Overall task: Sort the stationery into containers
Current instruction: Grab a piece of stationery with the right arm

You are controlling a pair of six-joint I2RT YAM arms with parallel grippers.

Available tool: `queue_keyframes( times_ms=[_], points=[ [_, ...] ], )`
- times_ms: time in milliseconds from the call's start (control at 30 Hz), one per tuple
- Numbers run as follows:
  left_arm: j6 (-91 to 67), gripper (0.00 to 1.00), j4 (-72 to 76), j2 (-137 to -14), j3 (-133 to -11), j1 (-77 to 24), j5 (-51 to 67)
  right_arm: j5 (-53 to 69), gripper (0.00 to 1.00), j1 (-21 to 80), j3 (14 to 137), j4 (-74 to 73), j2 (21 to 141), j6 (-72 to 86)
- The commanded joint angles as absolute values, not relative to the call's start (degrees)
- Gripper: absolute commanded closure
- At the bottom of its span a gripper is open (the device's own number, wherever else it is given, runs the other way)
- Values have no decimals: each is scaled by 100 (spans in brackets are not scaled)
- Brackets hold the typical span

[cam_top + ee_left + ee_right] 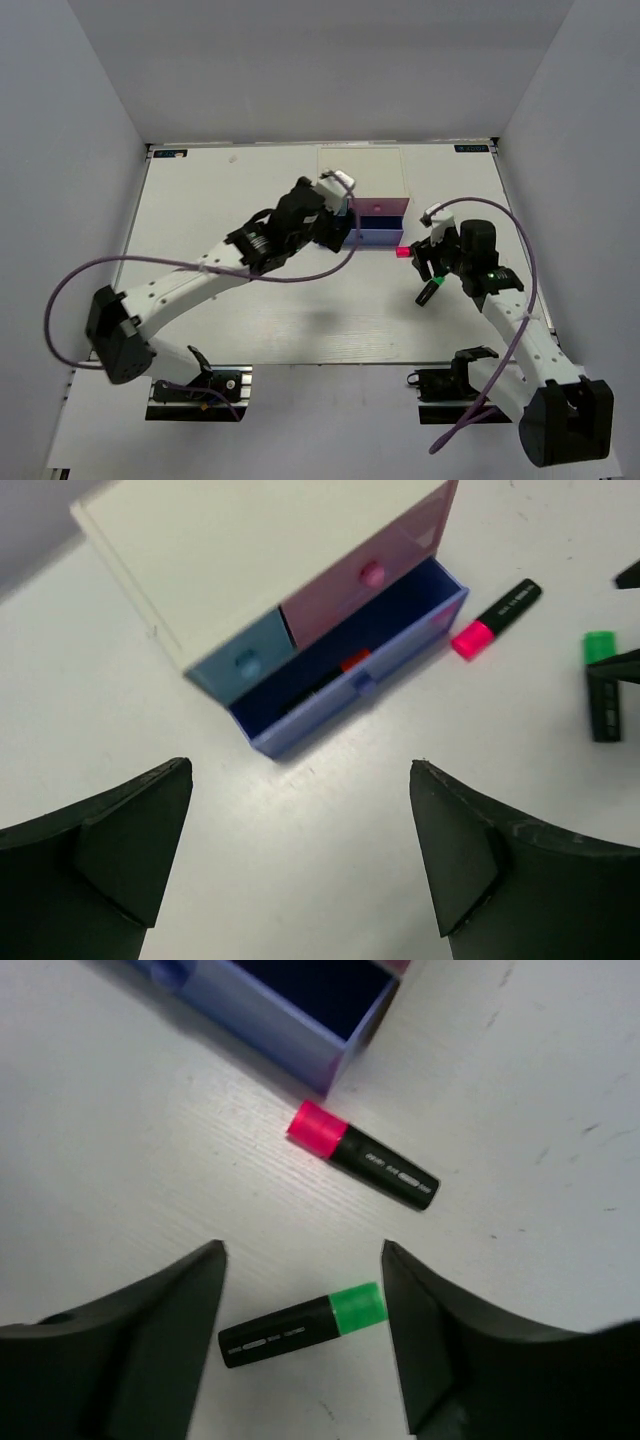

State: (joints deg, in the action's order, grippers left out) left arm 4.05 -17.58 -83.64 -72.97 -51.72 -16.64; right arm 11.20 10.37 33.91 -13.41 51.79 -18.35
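R end effector (300,1260): jaws open, empty; green highlighter (300,1325) just below, betw. its tips. Rec: drop straight, pinch mid-barrel. L end effector (300,780): open, empty, facing drawer (310,720).

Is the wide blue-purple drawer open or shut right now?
Open: the blue-purple drawer is pulled out from the white box, its dark inside exposed with an orange-capped highlighter lying in it.
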Motion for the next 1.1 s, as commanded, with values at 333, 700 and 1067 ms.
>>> queue_keyframes(
  times_ms=[333,700,1067],
  points=[
    [-2900,1,-1036,-6038,-4588,-5115,-1802,4060,41,-208,4271,-4630,5836,-7721],
    [-3094,1,-1160,-5723,-4158,-5115,-1802,3569,26,-387,4473,-6277,7161,-12612],
    [-3331,1,-1099,-5467,-3823,-5115,-1802,2744,23,-352,4966,-5722,8199,-12911]
  ],
)
